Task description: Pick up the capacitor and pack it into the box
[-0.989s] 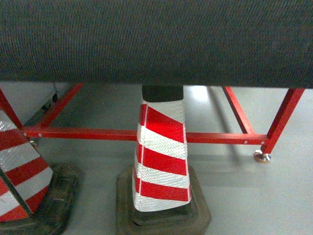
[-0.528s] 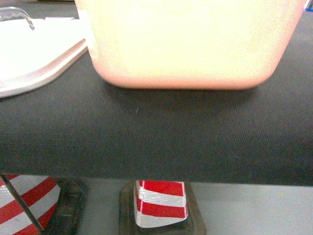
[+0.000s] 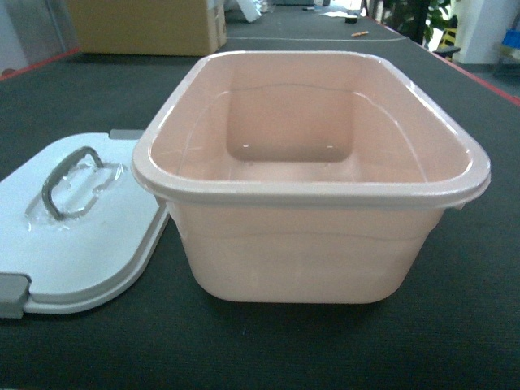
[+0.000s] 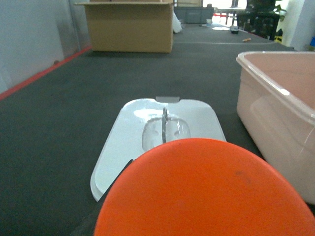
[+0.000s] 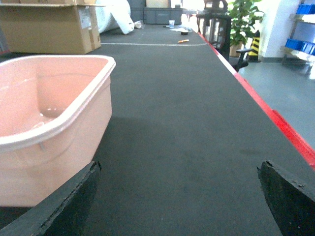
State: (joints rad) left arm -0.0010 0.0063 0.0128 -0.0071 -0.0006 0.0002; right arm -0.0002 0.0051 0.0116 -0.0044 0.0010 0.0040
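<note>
The pale pink box (image 3: pixel 313 244) stands open and empty on the dark table mat, also showing in the left wrist view (image 4: pixel 275 113) and the right wrist view (image 5: pixel 49 128). Its light grey lid (image 3: pixel 81 244) with a grey handle lies flat to its left. A large round orange body, the capacitor (image 4: pixel 206 191), fills the bottom of the left wrist view right at the jaws, with one dark finger (image 4: pixel 115 184) along its left side; the lid (image 4: pixel 133 132) lies beyond it. My right gripper (image 5: pixel 182 206) is open over bare mat, right of the box. Neither gripper shows in the head view.
A brown cardboard carton (image 3: pixel 146 28) stands at the far end of the table, also seen in the left wrist view (image 4: pixel 130 27). A red table edge (image 5: pixel 285 128) runs along the right side, with a plant (image 5: pixel 243 19) and floor beyond.
The head view has swung upward: from striped cones and red frame under the table, past the table edge, to the open box and lid on top.
</note>
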